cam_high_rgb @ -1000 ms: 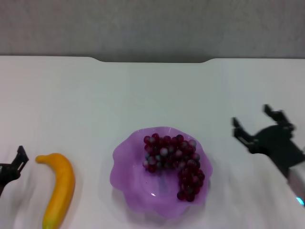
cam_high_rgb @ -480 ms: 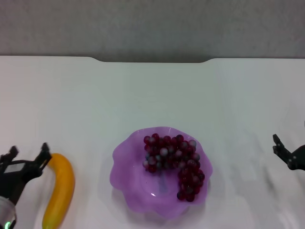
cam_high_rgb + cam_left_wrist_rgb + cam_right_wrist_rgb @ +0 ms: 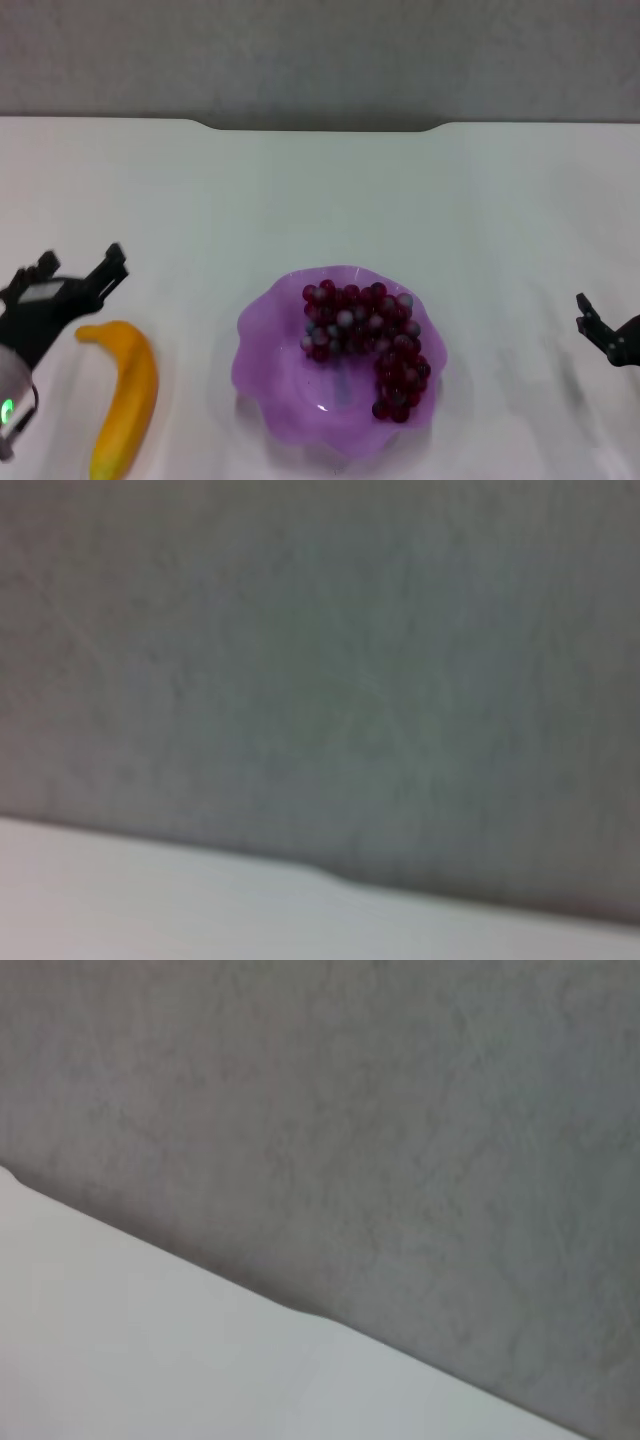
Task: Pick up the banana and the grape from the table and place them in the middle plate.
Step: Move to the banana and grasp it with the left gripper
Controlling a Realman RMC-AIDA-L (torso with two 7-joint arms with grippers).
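1. Left jaws: spread wide, holding nothing, poised over the desk (image 3: pixel 320 190) near its left edge, just beyond the far tip of the banana (image 3: pixel 125 400).
2. Right jaws: parked low at the right edge of the desk, well apart from everything; mostly out of view, but spread wide. Best left there.
3. Banana: lying flat toward the near left corner, running lengthwise from far to near, with its curve bulging toward the plate (image 3: pixel 270 380). Apart from the plate, with bare desk between.
4. Grape (image 3: pixel 365 340): already lying inside the plate, filling the far and right part of it. Judged done; only the banana left.
5. Step in hand, as judged: closing in on the banana for the grasp.
6. Bring the left jaws back toward the near edge until centred over the thick middle of the banana, not the tapered tip, where a glossy skin would likely slip.
7. Turn the wrist so the jaws straddle the banana across its width, then lower until the tips almost touch the desk on either side.
8. Close gently; lift straight up before moving sideways.
9. Aim for the bare near-left part of the plate, clear of the grape, and release low so nothing rolls over the wavy rim.
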